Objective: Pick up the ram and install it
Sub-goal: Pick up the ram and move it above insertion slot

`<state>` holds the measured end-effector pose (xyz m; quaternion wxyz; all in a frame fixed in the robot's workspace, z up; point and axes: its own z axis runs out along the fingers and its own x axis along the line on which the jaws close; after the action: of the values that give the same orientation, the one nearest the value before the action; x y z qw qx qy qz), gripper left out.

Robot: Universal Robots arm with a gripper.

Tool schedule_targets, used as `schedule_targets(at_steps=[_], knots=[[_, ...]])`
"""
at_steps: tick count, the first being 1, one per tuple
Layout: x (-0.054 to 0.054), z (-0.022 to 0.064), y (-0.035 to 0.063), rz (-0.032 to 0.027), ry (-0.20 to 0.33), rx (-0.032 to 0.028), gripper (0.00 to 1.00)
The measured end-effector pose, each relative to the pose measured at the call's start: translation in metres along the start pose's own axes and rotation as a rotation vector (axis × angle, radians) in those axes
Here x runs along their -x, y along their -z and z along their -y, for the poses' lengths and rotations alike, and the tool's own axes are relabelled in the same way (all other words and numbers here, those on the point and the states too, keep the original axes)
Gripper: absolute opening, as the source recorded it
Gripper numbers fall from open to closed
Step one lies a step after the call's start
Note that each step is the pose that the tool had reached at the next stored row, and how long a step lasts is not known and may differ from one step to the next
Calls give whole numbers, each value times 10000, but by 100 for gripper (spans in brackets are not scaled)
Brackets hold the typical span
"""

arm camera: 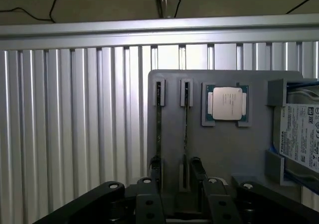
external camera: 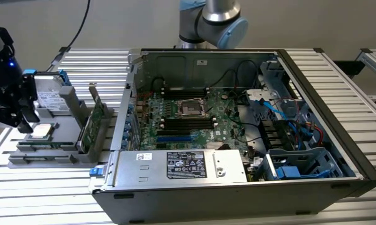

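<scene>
Grey tray (arm camera: 224,149) on slatted table (arm camera: 75,124): 2 slots, each held 1 stick on edge, the ram (arm camera: 186,129) and a second stick (arm camera: 158,119); 1 recess held a silver processor (arm camera: 228,103); 1 hard drive (arm camera: 301,139) sat at its side. End effector (arm camera: 175,170) hung over the slots, fingers spread apart, the ram between them. Computer case (external camera: 325,117) stood open nearby, motherboard (external camera: 181,122) inside.

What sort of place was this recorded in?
Most likely a robotics lab or test bench set up for computer assembly. An open desktop computer case with its motherboard exposed sits on a slotted metal table, beside a grey fixture tray holding a processor chip, a hard drive and ram sticks.
</scene>
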<state>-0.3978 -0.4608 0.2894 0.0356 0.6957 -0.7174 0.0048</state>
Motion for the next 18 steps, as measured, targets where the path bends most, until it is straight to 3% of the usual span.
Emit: schedule_targets(at_steps=[4,10,14,18], knots=[[1,-58,-63,-3,90,-30,36],[-12,-87,-141,-13,361,-129,36],[-51,-99,-186,-13,505,-199,36],[-92,-103,-225,-5,590,-318,36]])
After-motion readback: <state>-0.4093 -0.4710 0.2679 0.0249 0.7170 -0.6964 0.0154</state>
